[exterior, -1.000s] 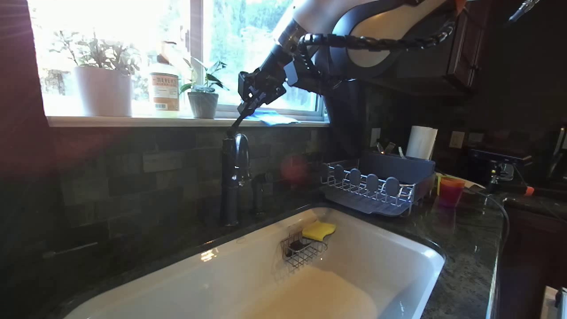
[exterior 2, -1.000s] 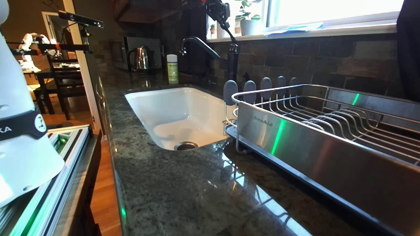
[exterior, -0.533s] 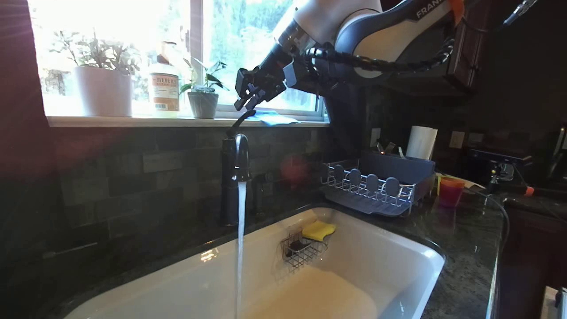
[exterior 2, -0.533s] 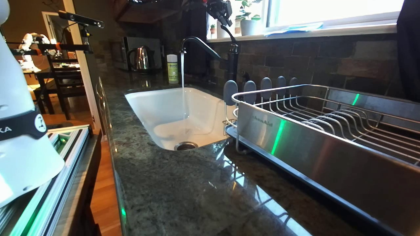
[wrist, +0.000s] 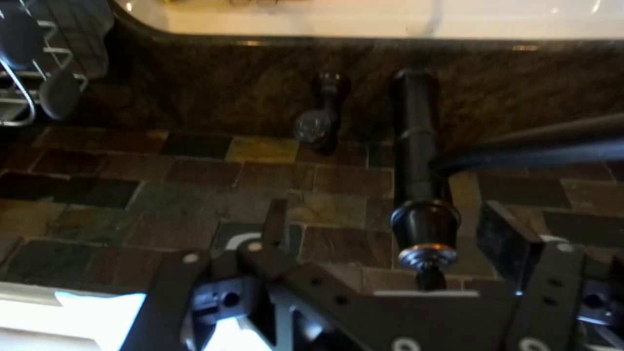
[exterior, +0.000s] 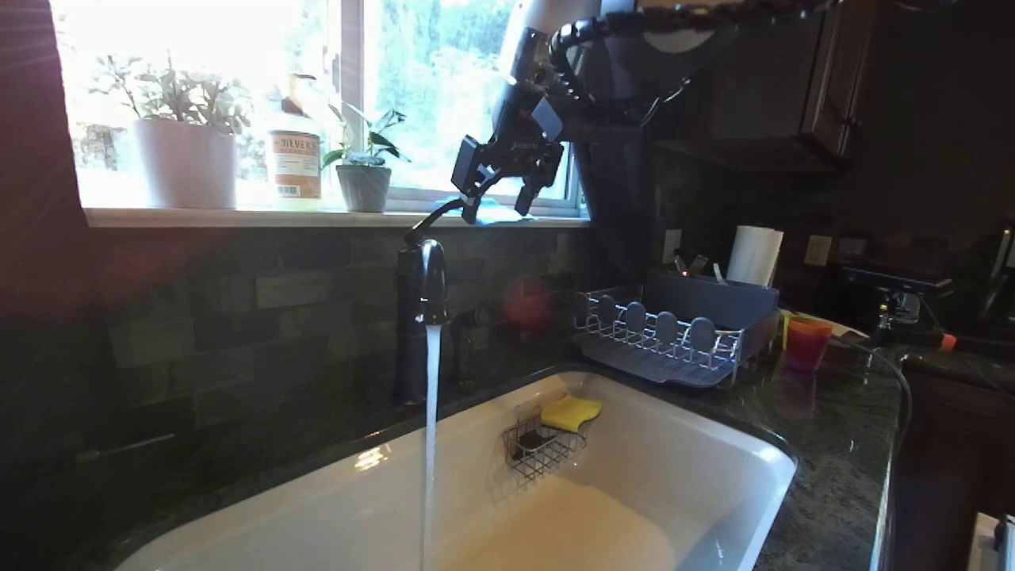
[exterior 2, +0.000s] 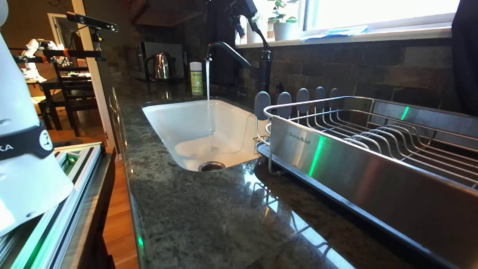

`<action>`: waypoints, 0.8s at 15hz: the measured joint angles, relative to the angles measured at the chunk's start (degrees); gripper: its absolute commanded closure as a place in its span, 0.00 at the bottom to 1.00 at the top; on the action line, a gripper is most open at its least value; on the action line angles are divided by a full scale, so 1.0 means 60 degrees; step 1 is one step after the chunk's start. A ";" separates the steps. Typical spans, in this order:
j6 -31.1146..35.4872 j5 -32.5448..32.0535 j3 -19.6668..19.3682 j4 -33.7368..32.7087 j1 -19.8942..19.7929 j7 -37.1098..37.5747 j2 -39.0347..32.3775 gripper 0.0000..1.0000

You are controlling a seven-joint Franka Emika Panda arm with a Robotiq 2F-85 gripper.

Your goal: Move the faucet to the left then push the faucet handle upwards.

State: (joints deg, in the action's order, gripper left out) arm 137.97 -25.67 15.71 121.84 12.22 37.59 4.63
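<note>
The dark faucet [exterior: 410,333] stands upright behind the white sink [exterior: 765,460], and water [exterior: 432,396] runs from its gooseneck spout [exterior 2: 229,50] into the basin. Its thin handle [exterior: 433,220] slants up from the stem's top towards the window. My gripper [exterior: 497,211] is open near the handle's free end, fingers spread wide. In that exterior view one finger [exterior: 471,208] overlaps the handle's tip; whether they touch I cannot tell. In the wrist view the faucet's cap [wrist: 425,226] shows between the spread fingers of my gripper [wrist: 392,231], whose body hides most of the handle.
A sprayer [wrist: 319,122] stands beside the faucet. A dish rack [exterior 2: 354,164] occupies the counter by the sink. Potted plants [exterior: 363,186] and a soap bottle [exterior: 293,166] line the window sill close to the gripper. A yellow sponge [exterior: 571,413] lies on a wire caddy [exterior: 547,458].
A second ago the gripper was shut at the handle's upper end and no water ran. Water then started, the gripper came off the handle, opened wide and moved beside its tip.
</note>
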 measured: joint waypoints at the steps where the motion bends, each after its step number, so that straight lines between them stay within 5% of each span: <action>1: -0.0621 0.0634 0.0033 -0.0024 0.0105 -0.0445 0.0140 0.00; 6: -0.2740 0.2603 0.0066 -0.0229 0.0263 -0.1890 0.0811 0.00; 12: -0.3578 0.3640 -0.0033 -0.0317 0.0246 -0.2748 0.1515 0.00</action>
State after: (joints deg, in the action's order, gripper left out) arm 116.50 -3.83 15.51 119.94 13.70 21.10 13.72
